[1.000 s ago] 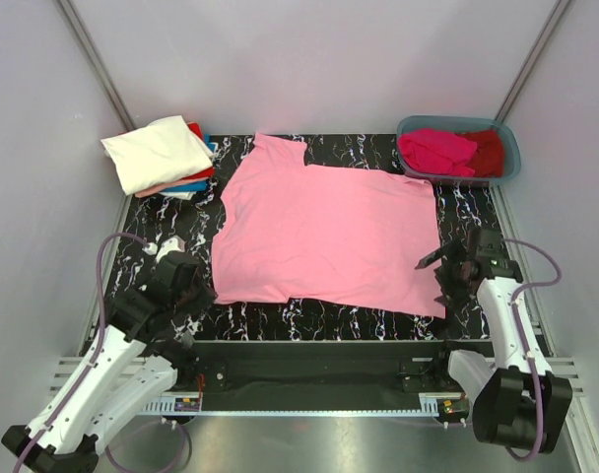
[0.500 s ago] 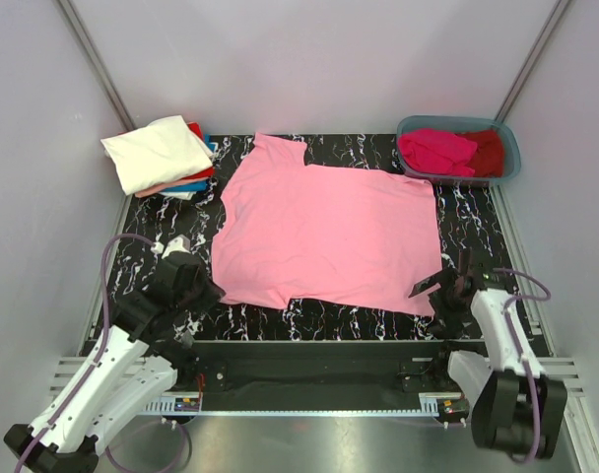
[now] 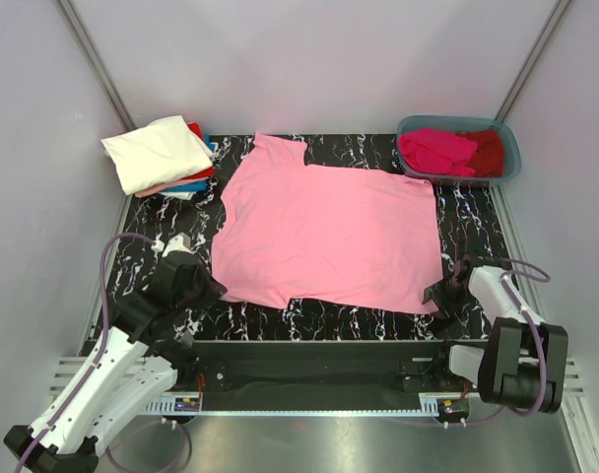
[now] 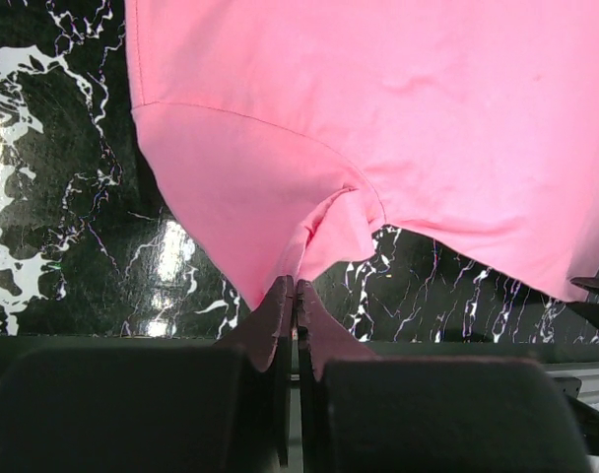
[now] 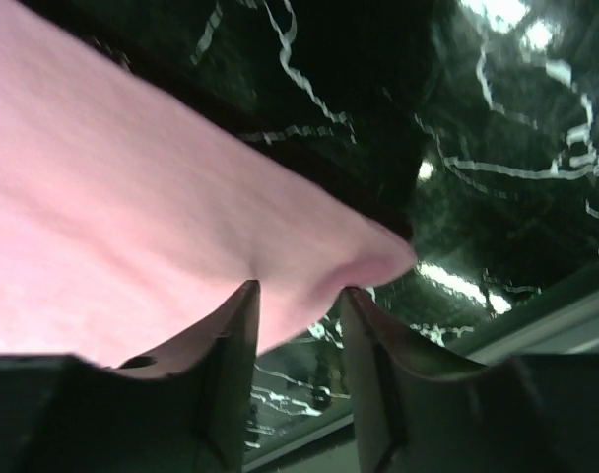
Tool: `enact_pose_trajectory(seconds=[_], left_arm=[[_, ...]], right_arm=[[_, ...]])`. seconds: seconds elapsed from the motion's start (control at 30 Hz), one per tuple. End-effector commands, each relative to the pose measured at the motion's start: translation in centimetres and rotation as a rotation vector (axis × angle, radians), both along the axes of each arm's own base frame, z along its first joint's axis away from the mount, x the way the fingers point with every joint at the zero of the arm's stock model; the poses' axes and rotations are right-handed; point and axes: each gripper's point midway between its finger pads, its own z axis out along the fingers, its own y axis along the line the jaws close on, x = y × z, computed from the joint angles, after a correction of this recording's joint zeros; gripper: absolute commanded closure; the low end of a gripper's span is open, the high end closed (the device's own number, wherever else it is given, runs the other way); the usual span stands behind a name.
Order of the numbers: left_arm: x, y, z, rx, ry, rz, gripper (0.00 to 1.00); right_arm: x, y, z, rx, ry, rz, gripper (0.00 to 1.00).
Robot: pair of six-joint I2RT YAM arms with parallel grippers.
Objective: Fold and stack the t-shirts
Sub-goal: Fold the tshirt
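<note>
Step in hand looks like the first lengthwise fold of the pink tee, which lies spread flat mid-counter, neck toward the left, hem toward the right. To do it well, imo: both near corners need a firm bite before any lift, so the right side should close fully on the hem corner first. Then raise both ends together at the same height, keep the near edge taut btwn the two arms so it doesn't sag, carry it over toward the far edge & lay it down w/ edges lined up and sleeve tucked in, w/o dragging the rest of the cloth across the counter. Left gripper: fingers pressed together, pinching a small pucker of cloth at the near sleeve's edge, raised above the counter. Right gripper: fingers apart w/ a modest gap, straddling the near hem corner. Cloth lies btwn them & seems to brush the inner faces, not clamped yet, and the corner tip pokes out past the fingers. Risk: the thin bite on the left could slip once weight comes on. Folded stack sits at the far-left corner, cream tee on top. Tub at far right holds a magenta tee & a dark red tee, not yet folded.
</note>
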Motion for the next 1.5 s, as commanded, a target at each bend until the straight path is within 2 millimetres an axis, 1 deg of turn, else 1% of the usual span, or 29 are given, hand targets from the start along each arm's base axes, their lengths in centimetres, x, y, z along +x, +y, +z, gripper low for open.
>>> enact_pose_trajectory(seconds=[0.0, 0.13, 0.2, 0.23, 0.3, 0.37, 0.47, 0.5, 0.53, 0.6, 0.67, 0.73, 0.77, 0.8, 0.83, 0.87, 0.9, 0.97, 1.0, 1.07, 1.1, 1.13, 1.27, 1.33, 1.4, 1.47], left_arm=[[0.7, -0.6, 0.8, -0.018, -0.044, -0.021, 0.97], [0.8, -0.5, 0.7, -0.015, -0.044, -0.018, 0.97], [0.8, -0.5, 0.5, -0.013, -0.042, -0.018, 0.97], [0.8, -0.5, 0.4, -0.01, -0.04, -0.018, 0.97], [0.9, -0.6, 0.4, -0.01, -0.038, -0.019, 0.97], [0.8, -0.5, 0.4, -0.008, -0.036, -0.02, 0.97], [0.5, -0.2, 0.6, -0.002, -0.026, -0.01, 0.97], [0.4, -0.1, 1.1, -0.002, -0.026, -0.003, 0.96], [0.0, 0.1, 0.7, 0.015, 0.003, -0.004, 0.96], [-0.3, 0.2, 0.8, 0.026, 0.026, -0.012, 0.96], [-0.8, 0.3, 1.1, 0.028, 0.042, -0.015, 0.96], [-1.2, 0.5, 1.5, 0.02, 0.034, -0.018, 0.97], [-1.5, 0.5, 1.7, 0.014, 0.032, -0.022, 0.97], [-1.7, 0.6, 2.1, 0.009, 0.025, -0.019, 0.96], [-2.3, 1.0, 2.2, 0.013, 0.03, -0.014, 0.96], [-2.4, 1.4, 2.8, 0.016, 0.016, -0.003, 0.96], [-2.7, 1.6, 3.1, 0.019, 0.013, 0.001, 0.96], [-3.4, 2.3, 3.4, 0.03, 0.016, 0.007, 0.95], [-3.9, 2.5, 3.4, 0.033, 0.026, 0.008, 0.95], [-4.3, 2.7, 3.4, 0.035, 0.033, 0.008, 0.95], [-4.6, 2.8, 3.4, 0.036, 0.04, 0.005, 0.95], [-4.7, 2.9, 3.6, 0.032, 0.035, 0.007, 0.95], [-5.3, 3.4, 4.2, 0.038, 0.031, 0.014, 0.95], [-5.5, 3.7, 4.8, 0.049, 0.028, 0.014, 0.95], [-5.6, 3.9, 5.1, 0.066, 0.028, 0.007, 0.95], [-5.4, 3.8, 5.6, 0.076, 0.02, -0.006, 0.94]], right_arm=[[2.4, -1.7, 0.2, -0.085, -0.041, -0.007, 0.57], [2.7, -1.9, -0.1, -0.092, -0.029, -0.011, 0.64], [2.8, -1.9, -0.3, -0.089, -0.027, -0.01, 0.74], [2.9, -1.8, -0.2, -0.086, -0.032, -0.007, 0.83], [2.9, -1.7, -0.1, -0.084, -0.04, -0.005, 0.9], [2.8, -1.5, -0.1, -0.074, -0.046, 0.003, 1.0], [3.1, -1.0, 0.2, -0.053, -0.087, 0.028, 1.0], [3.1, -0.6, 0.3, -0.029, -0.095, 0.035, 1.0], [3.1, -0.3, 0.4, -0.012, -0.1, 0.05, 1.0], [3.0, 0.1, 0.5, 0.008, -0.099, 0.061, 1.0], [3.0, 0.9, 1.1, 0.049, -0.112, 0.081, 1.0], [3.5, 1.8, 2.3, 0.095, -0.161, 0.108, 1.0], [3.2, 2.0, 2.8, 0.105, -0.162, 0.113, 1.0], [3.3, 2.1, 3.8, 0.107, -0.195, 0.121, 1.0], [3.6, 2.3, 4.8, 0.111, -0.222, 0.133, 1.0], [3.0, 2.4, 5.4, 0.114, -0.218, 0.138, 1.0], [3.0, 2.4, 6.6, 0.106, -0.256, 0.143, 1.0], [2.5, 2.5, 8.2, 0.099, -0.278, 0.155, 1.0], [2.6, 2.6, 9.4, 0.093, -0.321, 0.162, 1.0], [1.8, 2.7, 10.2, 0.092, -0.327, 0.16, 1.0], [1.7, 2.8, 10.9, 0.089, -0.356, 0.166, 1.0], [1.2, 2.8, 11.2, 0.089, -0.348, 0.162, 1.0], [0.4, 2.9, 12.1, 0.085, -0.358, 0.168, 1.0], [0.0, 2.7, 12.5, 0.066, -0.362, 0.168, 1.0], [0.0, 2.2, 13.0, 0.034, -0.38, 0.162, 1.0], [0.5, 2.1, 13.4, 0.024, -0.409, 0.167, 1.0]])
